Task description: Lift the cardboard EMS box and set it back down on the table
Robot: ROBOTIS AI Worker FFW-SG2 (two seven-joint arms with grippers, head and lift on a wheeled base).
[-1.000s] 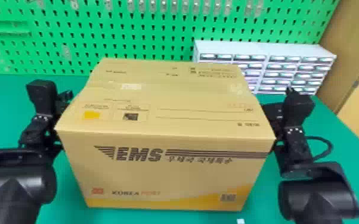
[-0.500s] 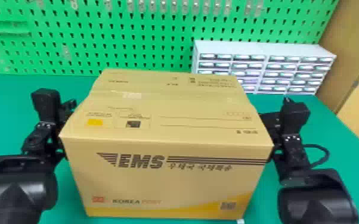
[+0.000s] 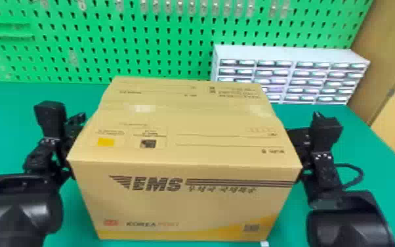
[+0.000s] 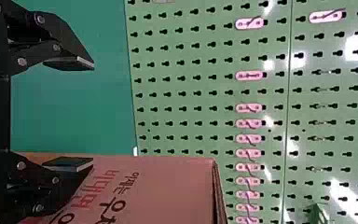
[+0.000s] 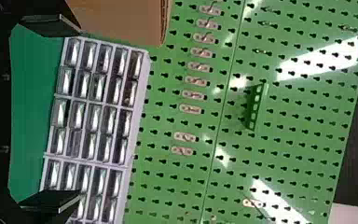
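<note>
One cardboard EMS box (image 3: 180, 210) is between the table's (image 3: 379, 167) left and right edges, dark lettering across its front, one yellow and one dark square printed on top; two grippers flank it, the left gripper (image 3: 72, 130) and the right gripper (image 3: 300, 138), each with two fingers spread apart; one drawer cabinet (image 3: 285, 52) stands near the back right corner.

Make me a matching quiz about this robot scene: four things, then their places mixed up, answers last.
1. Brown rectangular cardboard EMS box
2. White rectangular compartment rack
3. Green perforated flat pegboard
4. Black two-fingered left pincer

A. At the back right of the flat green table
B. Beside the box's left side
C. Between left pincer and black two-fingered right pincer
D. Upright behind the table

Pairs: 1-C, 2-A, 3-D, 4-B
</note>
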